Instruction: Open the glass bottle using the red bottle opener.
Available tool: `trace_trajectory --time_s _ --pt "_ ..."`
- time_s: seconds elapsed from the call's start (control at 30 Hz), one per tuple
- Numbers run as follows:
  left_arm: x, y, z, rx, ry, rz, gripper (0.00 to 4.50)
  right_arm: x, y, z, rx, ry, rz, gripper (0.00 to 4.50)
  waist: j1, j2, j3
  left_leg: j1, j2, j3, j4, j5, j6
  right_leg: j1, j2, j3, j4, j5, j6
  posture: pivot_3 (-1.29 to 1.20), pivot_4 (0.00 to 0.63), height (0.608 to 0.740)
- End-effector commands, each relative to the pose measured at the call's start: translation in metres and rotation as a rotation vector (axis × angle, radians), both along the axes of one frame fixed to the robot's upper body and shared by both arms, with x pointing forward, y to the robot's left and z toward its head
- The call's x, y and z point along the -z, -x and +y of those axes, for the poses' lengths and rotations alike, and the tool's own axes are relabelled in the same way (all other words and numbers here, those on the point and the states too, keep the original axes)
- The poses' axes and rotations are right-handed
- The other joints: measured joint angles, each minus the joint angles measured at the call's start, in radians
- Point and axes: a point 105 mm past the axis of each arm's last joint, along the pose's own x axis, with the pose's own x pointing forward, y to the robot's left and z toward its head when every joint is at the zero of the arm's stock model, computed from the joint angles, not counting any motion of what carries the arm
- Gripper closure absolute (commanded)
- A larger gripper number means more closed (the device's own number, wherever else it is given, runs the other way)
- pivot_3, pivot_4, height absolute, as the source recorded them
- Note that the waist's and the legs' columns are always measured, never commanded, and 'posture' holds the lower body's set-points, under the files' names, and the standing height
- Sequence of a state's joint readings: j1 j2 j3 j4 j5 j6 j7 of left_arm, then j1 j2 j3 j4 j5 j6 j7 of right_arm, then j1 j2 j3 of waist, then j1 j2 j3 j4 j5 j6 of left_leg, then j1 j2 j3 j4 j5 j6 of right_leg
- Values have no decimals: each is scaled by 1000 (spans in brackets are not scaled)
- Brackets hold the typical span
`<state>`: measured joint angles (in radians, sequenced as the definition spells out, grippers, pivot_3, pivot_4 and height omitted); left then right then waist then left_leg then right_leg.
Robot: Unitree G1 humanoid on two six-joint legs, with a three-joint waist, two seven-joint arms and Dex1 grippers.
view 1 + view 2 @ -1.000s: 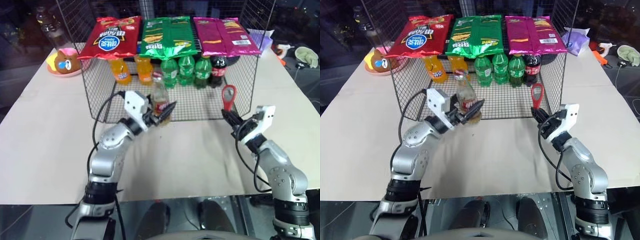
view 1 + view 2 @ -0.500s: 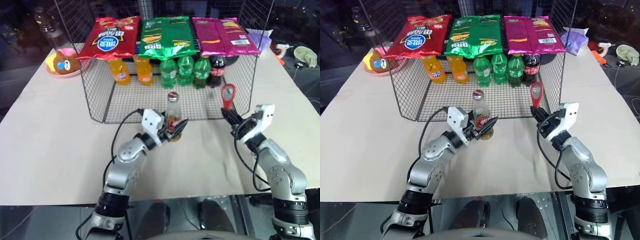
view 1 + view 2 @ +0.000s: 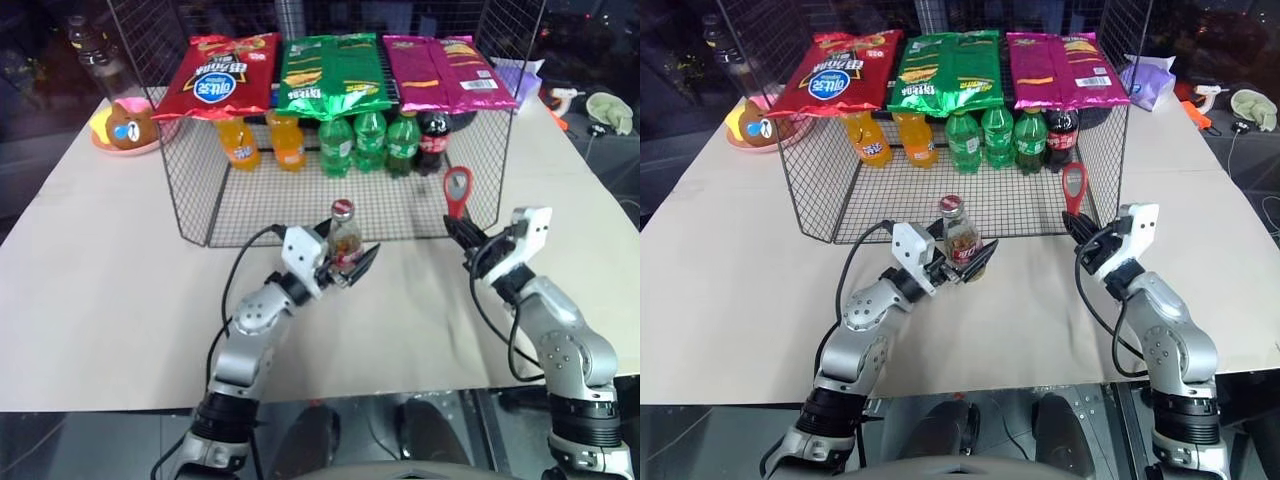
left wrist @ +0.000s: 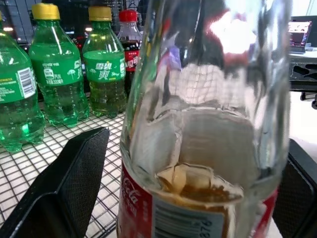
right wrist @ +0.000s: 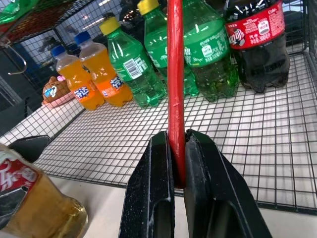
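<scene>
Released beside the wire rack [image 3: 200, 200], the glass bottle [image 3: 344, 238] stands between the left gripper [image 3: 350, 268]'s spread fingers and could topple, while the right gripper [image 3: 458, 232] clenches the red bottle opener [image 3: 457, 192].

We see a wide beige counter [image 3: 90, 260] filling the foreground. Beyond its far edge the room lies dark.

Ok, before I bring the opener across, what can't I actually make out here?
- Glass bottle base: partly hidden behind the left gripper in the eye views and cut off by the bottom edge in the left wrist view, so it is unclear whether it rests on the table.
- Cap: too small in the eye views to show its crimp.
- Red bottle opener: edge-on in the right wrist view, its handle end hidden inside the right gripper.
</scene>
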<state>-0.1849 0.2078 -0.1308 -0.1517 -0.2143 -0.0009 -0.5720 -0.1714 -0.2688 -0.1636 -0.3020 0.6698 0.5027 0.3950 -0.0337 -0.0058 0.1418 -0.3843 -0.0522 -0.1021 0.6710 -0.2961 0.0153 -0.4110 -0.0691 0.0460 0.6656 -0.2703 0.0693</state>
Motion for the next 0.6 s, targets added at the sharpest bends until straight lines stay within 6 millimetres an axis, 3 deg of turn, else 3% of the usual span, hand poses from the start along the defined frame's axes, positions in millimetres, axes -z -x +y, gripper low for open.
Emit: trace_trajectory --time_s 0.03,0.6 --pt "-30 9 1 1 26 -116 76 -10 1 3 -18 7 -45 4500 0 0 0 0 0 0 0 0 0 0 0 0 0 0 0 0 150 740" --pt "-35 17 6 6 75 -101 76 -7 0 9 -55 26 -37 4500 0 0 0 0 0 0 0 0 0 0 0 0 0 0 0 0 150 740"
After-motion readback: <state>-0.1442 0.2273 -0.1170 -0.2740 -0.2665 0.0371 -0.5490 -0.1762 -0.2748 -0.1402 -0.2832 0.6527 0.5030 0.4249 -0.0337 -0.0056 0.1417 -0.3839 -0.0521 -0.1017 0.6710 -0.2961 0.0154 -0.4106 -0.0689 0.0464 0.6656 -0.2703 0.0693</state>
